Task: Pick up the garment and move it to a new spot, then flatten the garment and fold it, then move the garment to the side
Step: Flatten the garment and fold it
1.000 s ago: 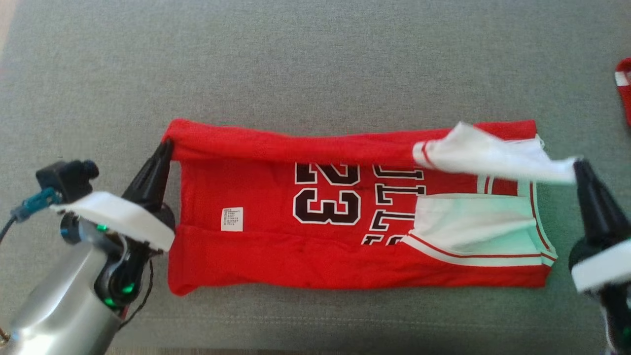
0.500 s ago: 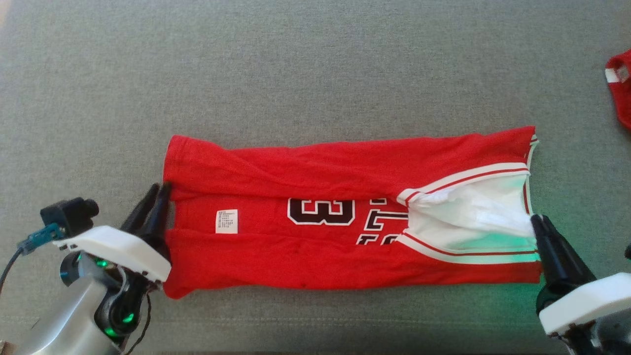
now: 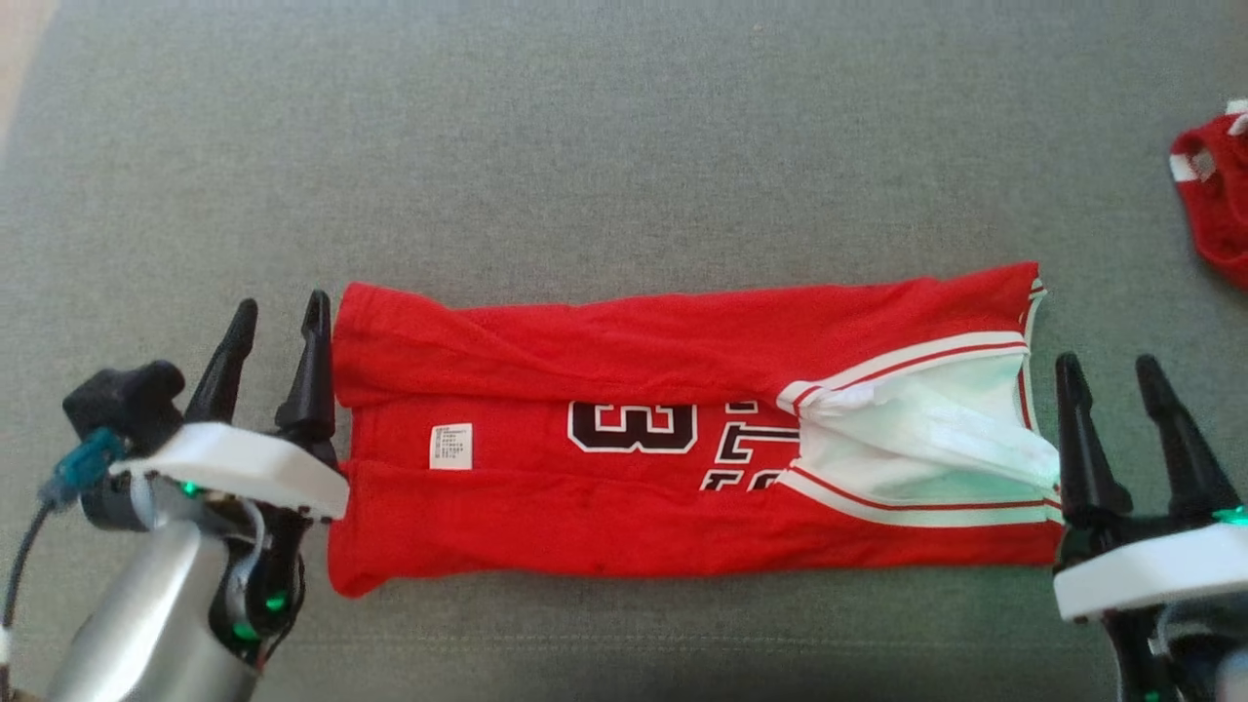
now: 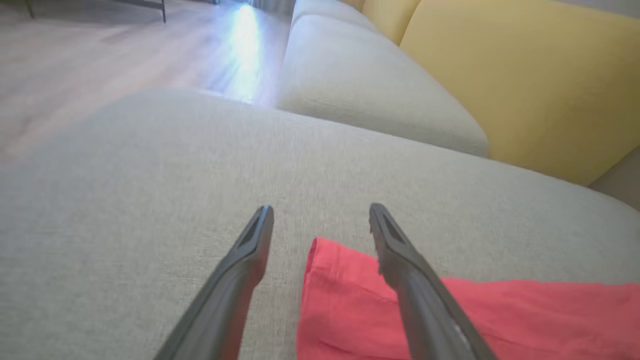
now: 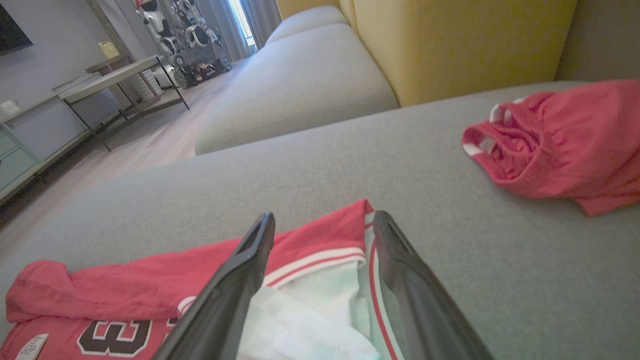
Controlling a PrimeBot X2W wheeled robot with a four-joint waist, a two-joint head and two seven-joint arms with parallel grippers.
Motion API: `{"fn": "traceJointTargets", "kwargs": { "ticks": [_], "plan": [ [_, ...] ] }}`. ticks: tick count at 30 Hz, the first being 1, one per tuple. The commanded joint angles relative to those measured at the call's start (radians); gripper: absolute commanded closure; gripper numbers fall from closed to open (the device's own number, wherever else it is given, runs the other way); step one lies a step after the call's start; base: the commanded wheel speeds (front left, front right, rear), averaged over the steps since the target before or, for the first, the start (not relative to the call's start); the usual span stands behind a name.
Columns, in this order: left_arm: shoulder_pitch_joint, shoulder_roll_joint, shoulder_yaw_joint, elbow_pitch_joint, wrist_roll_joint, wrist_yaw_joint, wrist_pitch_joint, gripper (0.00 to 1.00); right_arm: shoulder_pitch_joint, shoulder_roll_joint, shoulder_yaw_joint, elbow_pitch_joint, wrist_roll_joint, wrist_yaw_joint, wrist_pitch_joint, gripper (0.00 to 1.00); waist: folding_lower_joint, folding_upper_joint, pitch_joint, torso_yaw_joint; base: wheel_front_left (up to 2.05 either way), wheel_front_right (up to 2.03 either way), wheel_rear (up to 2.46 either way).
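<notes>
The garment, a red basketball jersey with a black number and white trim, lies on the grey cushion folded into a long strip, its far edge turned over the middle. My left gripper is open at the strip's left end, its inner finger touching the red edge. At the right end my right gripper is open too, beside the white lining. Nothing sits between either pair of fingers.
A second red garment lies bunched at the far right of the cushion, also seen as a crumpled red heap. Yellow back cushions rise behind. Wooden floor and a table lie beyond the sofa.
Both grippers laid the lifted far edge down over the jersey's middle, then let go and opened. The white lining flap has settled onto the strip's right end.
</notes>
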Motion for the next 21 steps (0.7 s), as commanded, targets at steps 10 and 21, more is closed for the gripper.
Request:
{"fn": "traceJointTargets", "kwargs": {
  "ticks": [10,21],
  "plan": [
    [0.168,-0.063,0.16,-0.191,0.277,0.047,-0.012,0.0,-0.056,-0.009,0.014,0.057,-0.157,0.004,-0.108,0.0,0.0,-0.0001,-0.089,0.009,0.0,0.0,0.0],
    [0.241,-0.094,0.185,-0.169,0.325,0.025,-0.012,0.0,-0.029,-0.009,0.003,0.133,-0.172,0.004,-0.139,0.0,0.0,-0.0001,-0.13,0.01,0.0,0.0,0.0]
  ]
}}
